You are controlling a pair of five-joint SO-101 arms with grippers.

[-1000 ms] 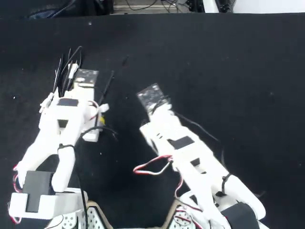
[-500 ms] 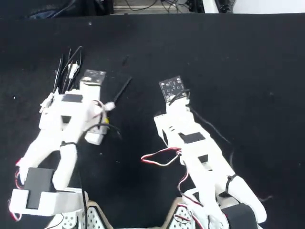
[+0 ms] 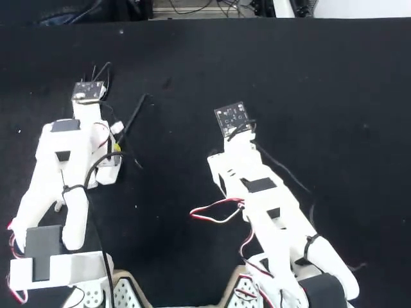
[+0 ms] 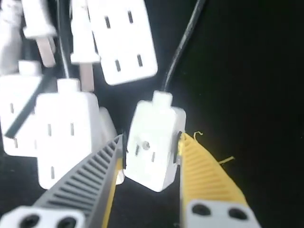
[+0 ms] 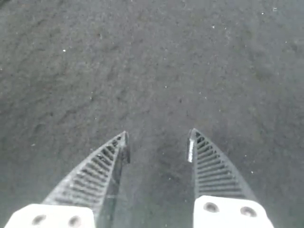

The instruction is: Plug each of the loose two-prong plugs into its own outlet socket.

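My left gripper (image 4: 151,140) is shut on a white outlet socket (image 4: 154,156) with a black cable (image 4: 183,47) running out of its far end. Its grey finger (image 4: 90,175) and yellow finger (image 4: 204,175) press the socket's two sides. Beside it lie another white socket (image 4: 66,135) and a wider one (image 4: 122,40). Two white two-prong plugs (image 4: 81,47) (image 4: 40,35) lie loose among them. From above, the left arm (image 3: 64,154) sits at the table's left over this cluster. My right gripper (image 5: 157,142) is open above bare black mat.
The black mat (image 3: 321,96) covers the whole table. The right arm (image 3: 257,192) stretches toward the middle, with red and white wires (image 3: 215,215) looping from it. A black cable (image 3: 131,119) trails between the two arms. Thin black wires (image 3: 96,70) stick out beyond the left arm.
The left arm has swung left and farther out, dragging the black cable with it. The right arm shifted right a second ago and has stayed still since.
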